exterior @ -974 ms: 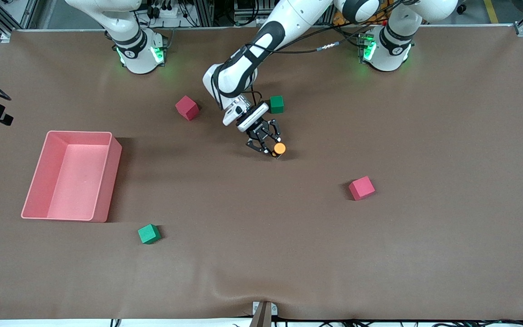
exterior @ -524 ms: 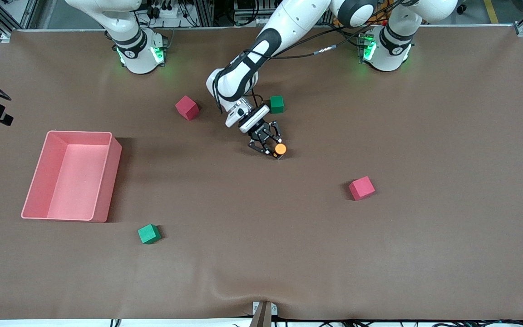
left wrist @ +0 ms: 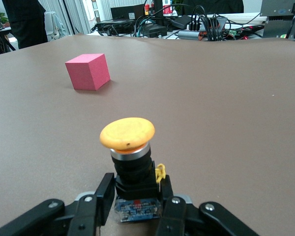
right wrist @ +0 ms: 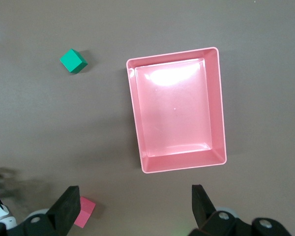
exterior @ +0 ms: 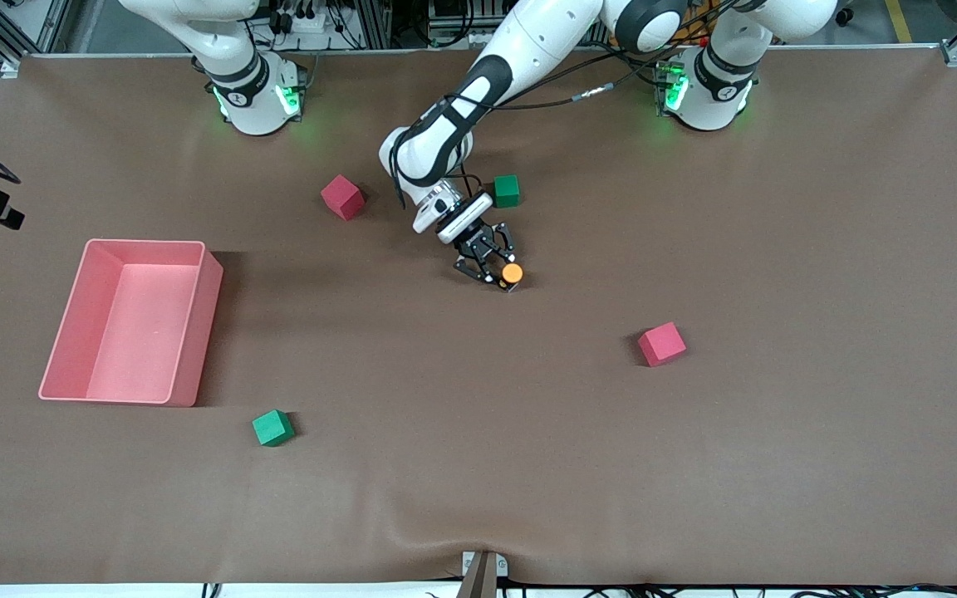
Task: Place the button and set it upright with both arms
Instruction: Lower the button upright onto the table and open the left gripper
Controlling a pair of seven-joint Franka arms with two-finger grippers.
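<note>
Button (exterior: pixel 512 273) stands upright on the counter (exterior: pixel 777 249) near the middle, orange cap up, with the left gripper (exterior: pixel 499 279) pinching its black body. It has barely moved in the last second. Right gripper (right wrist: pixel 136 207) waits wide open, high over the pink bin (right wrist: pixel 216 103).

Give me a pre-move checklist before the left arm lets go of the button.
1. Left hand shut on the button, gripping its black body: ok.
2. Button upright, orange cap on top in the left wrist view: ok.
3. Button base resting on the table: cannot tell; the fingers hide its underside.
4. Nearby things apart from the button: ok; the green cube and red cube stand well off.
5. Right hand open, high over the pink bin, waiting: ok.
</note>
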